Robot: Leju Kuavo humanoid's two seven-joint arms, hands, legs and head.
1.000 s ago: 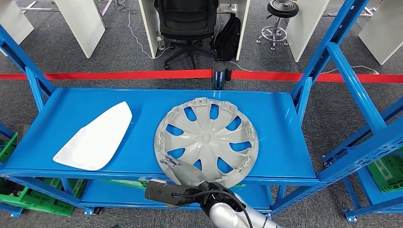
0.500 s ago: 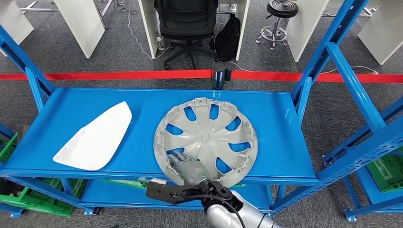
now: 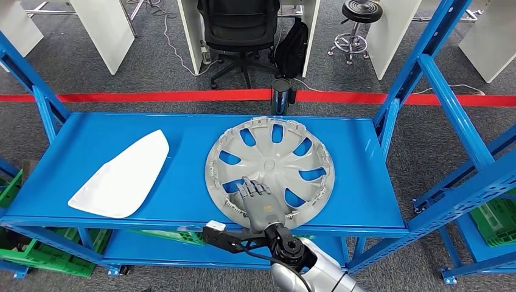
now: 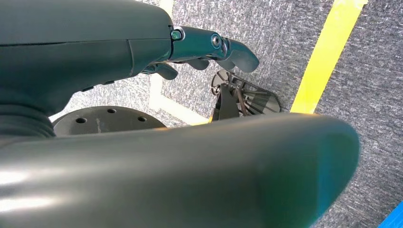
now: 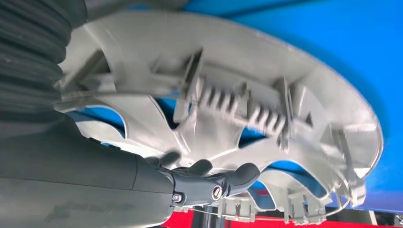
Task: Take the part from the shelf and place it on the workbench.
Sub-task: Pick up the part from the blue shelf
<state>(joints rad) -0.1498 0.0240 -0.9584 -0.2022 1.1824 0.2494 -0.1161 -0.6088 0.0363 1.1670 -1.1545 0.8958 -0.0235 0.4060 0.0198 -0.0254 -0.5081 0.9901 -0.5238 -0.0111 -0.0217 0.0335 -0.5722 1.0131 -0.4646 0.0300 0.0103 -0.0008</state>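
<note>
Right robot hand point(image 3: 258, 202): fingers laid over the near spokes of the round grey plastic wheel cover point(image 3: 270, 164) (whether it is grasped, I cannot tell).
Left robot hand point(image 4: 209, 50): fingers extended, only slightly bent, holding nothing.
Wheel cover: on the blue metal shelf point(image 3: 182, 176), near its front edge; bare shelf around it.
White curved panel point(image 3: 123, 175): well apart.

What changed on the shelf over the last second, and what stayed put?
The right hand moved forward from the hubcap's near rim onto its spokes, fingers now lying on it. The hubcap shifted slightly back and to the right on the blue shelf. The white panel stayed where it was.
</note>
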